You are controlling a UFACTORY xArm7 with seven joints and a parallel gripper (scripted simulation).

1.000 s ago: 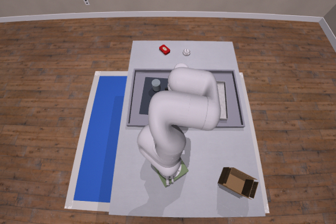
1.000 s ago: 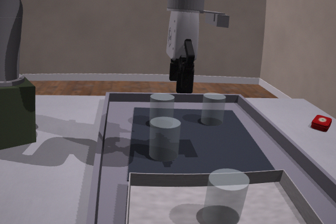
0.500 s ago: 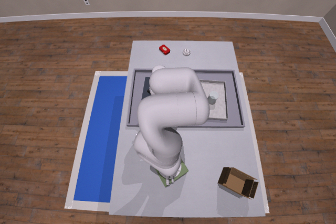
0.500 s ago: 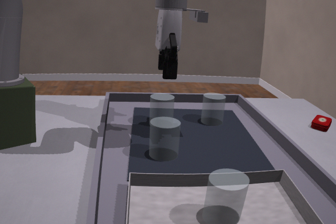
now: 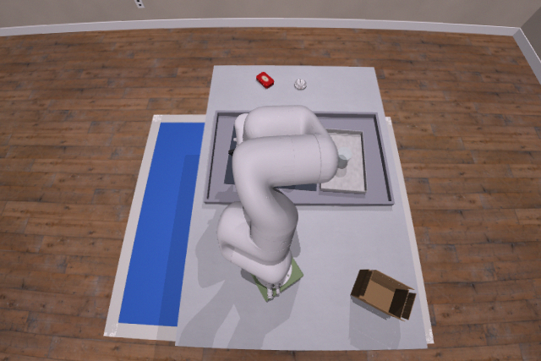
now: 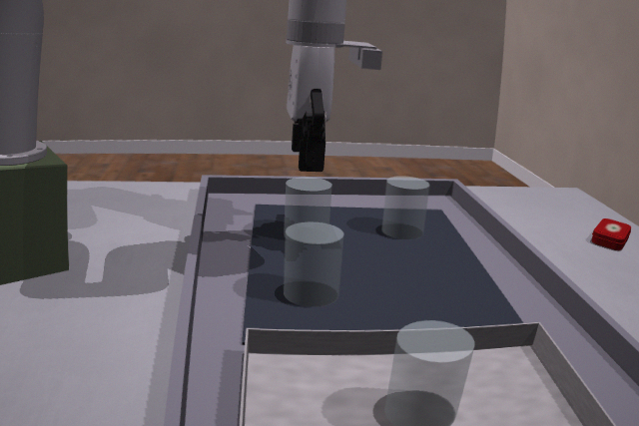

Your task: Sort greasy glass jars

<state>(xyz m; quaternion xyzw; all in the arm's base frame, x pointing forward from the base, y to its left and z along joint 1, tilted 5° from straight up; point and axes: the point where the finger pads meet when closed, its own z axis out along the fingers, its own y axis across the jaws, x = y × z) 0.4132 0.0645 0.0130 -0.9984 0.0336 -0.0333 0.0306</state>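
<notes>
Three clear glass jars stand on the dark drying mat (image 6: 381,266): one at the far left (image 6: 308,202), one at the far right (image 6: 406,207) and one nearer on the left (image 6: 313,263). A fourth jar (image 6: 434,374) stands in the white tray; it also shows in the overhead view (image 5: 345,154). My gripper (image 6: 311,153) hangs open and empty beyond the far-left jar and higher than it, pointing down. In the overhead view my arm (image 5: 279,160) hides the gripper and the three jars on the mat.
Mat and tray lie inside a grey rimmed basin. A red box (image 6: 611,233) and a small white round object (image 5: 300,84) sit behind it. A cardboard box (image 5: 383,293) lies at the front right. A blue panel (image 5: 161,221) runs along the left.
</notes>
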